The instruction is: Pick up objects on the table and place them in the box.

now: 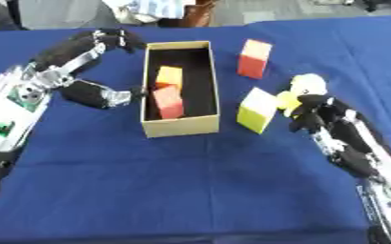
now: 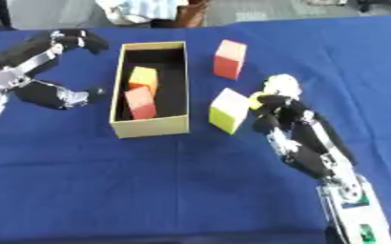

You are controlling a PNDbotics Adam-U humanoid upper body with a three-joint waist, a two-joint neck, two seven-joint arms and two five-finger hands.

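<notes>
Your open cardboard box [image 1: 180, 126] stands lengthwise on the blue tablecloth [image 1: 190, 186], a little toward 11 o'clock from the middle of the view, and it already holds two blocks: a yellow and orange block [image 1: 169, 76] toward the far end and a red block [image 1: 168, 101] just nearer you, leaning against it. Your left hand [image 1: 98, 71] sits at 9 o'clock of the box, just beside its left wall, with the fingers [image 1: 111, 39] arched over toward the box's far left corner and the thumb [image 1: 115, 98] reaching toward the wall lower down; the hand is spread in a wide curve and holds nothing, and you cannot tell from these views whether the thumb tip touches the cardboard. Outside the box, at 2 o'clock of it and well apart, a red block with a pale yellow top [image 1: 254, 58] stands upright. At 3 o'clock of the box, near its near right corner, a yellow block with a white top [image 1: 257, 109] sits tilted. Your right hand [image 2: 275, 110] comes in from 5 o'clock and lies just beside that block on its right, fingers [image 2: 262, 123] curled downward; whether they touch it is not clear. A small pale yellow and white thing [image 2: 277, 86] shows right at the far side of the hand, its shape unclear, and whether the hand grips it cannot be told.
</notes>
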